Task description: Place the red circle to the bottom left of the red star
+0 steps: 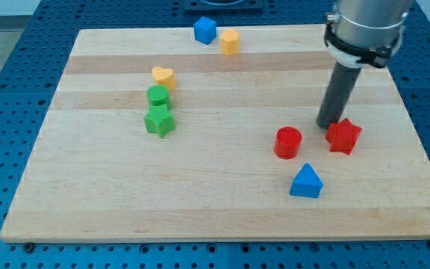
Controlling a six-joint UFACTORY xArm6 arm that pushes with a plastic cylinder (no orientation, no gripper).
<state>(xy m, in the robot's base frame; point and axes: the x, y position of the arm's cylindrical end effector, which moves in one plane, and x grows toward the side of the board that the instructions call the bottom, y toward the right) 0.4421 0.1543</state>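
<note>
Now the tip (325, 125) sits just beside the red star (343, 136) — no pincer here, so no open-or-closed state — with the red circle (288, 143) toward the view's lower left.

On the desk (88, 202), the red circle (288, 143) lies left of the red star (343, 136). My tip (327, 125) touches the star's upper-left edge. The blue triangle (306, 181) sits below, between them.

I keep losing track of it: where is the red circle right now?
The red circle sits right of the board's centre, just left of the red star, above the blue triangle.
</note>
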